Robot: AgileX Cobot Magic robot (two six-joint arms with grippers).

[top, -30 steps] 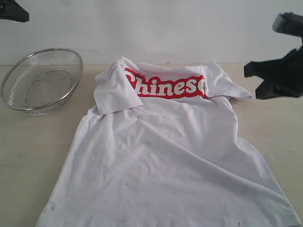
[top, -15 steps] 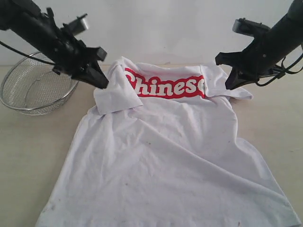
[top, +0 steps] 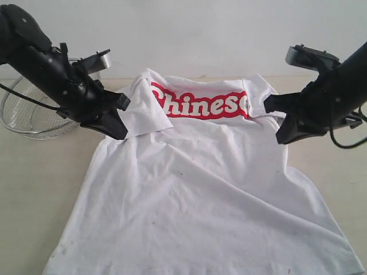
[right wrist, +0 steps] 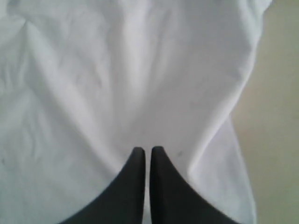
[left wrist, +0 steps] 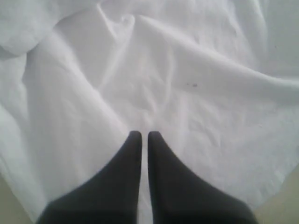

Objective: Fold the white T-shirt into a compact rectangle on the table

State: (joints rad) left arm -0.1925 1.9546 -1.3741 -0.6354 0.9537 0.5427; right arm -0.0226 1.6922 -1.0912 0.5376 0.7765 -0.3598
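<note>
Wire basket (top: 23,123) sits behind my left gripper (top: 117,133), partly hidden by its arm.

Left gripper: jaws pressed together, nothing between them. Its tip is at the lower corner of the folded-in sleeve of the white T-shirt (top: 200,195). I can't tell from the exterior view whether it touches the cloth. The left wrist view adds dark fingers (left wrist: 124,182) with only a sliver of gap, and rumpled white cloth just beyond them.

The shirt lies spread on the table (top: 34,189) between the two grippers.

Right gripper (top: 281,139): closed too, empty, tip just below the other sleeve, at the shirt's side edge. Its wrist view shows bare table just past the shirt's edge, beside the fingers.

Against half a second ago, both grippers have come lower along the sleeves. The shirt is unmoved.
</note>
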